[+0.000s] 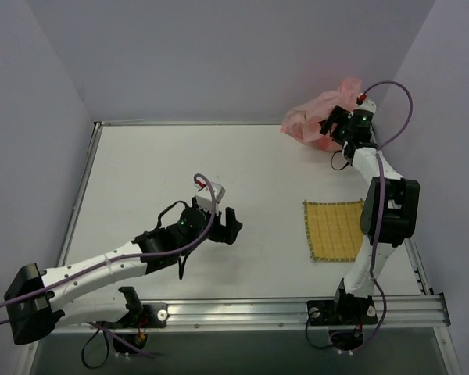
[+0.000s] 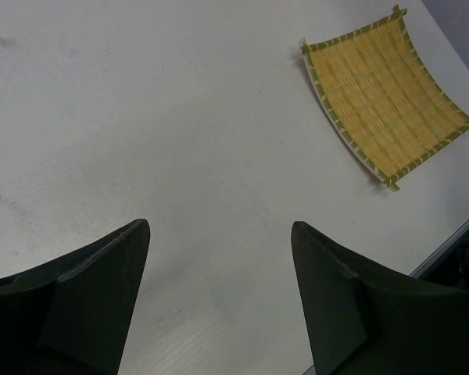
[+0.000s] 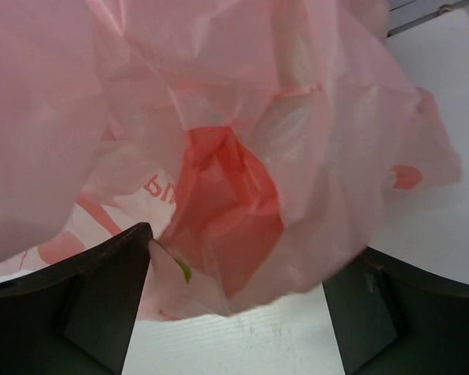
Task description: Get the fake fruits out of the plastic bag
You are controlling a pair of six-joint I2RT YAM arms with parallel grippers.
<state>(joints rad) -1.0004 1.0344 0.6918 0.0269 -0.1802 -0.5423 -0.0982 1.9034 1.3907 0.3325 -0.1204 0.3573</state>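
The crinkled pink plastic bag (image 1: pixel 313 116) lies bunched at the far right of the table, against the back wall. My right gripper (image 1: pixel 333 125) is at its right side. In the right wrist view the plastic bag (image 3: pixel 242 133) fills most of the frame, and my right gripper (image 3: pixel 250 254) is open with the bag's loose lower folds hanging between its fingers. A small green sliver (image 3: pixel 184 270) shows at the bag's edge beside the left finger; otherwise the fake fruits are hidden. My left gripper (image 1: pixel 233 228) (image 2: pixel 220 226) is open over bare table, holding nothing.
A yellow woven mat (image 1: pixel 334 229) (image 2: pixel 387 94) lies flat on the right, between my two arms' reach. The right arm (image 1: pixel 379 211) rises beside the mat. The table's metal front rail (image 1: pixel 297 311) runs along the near edge.
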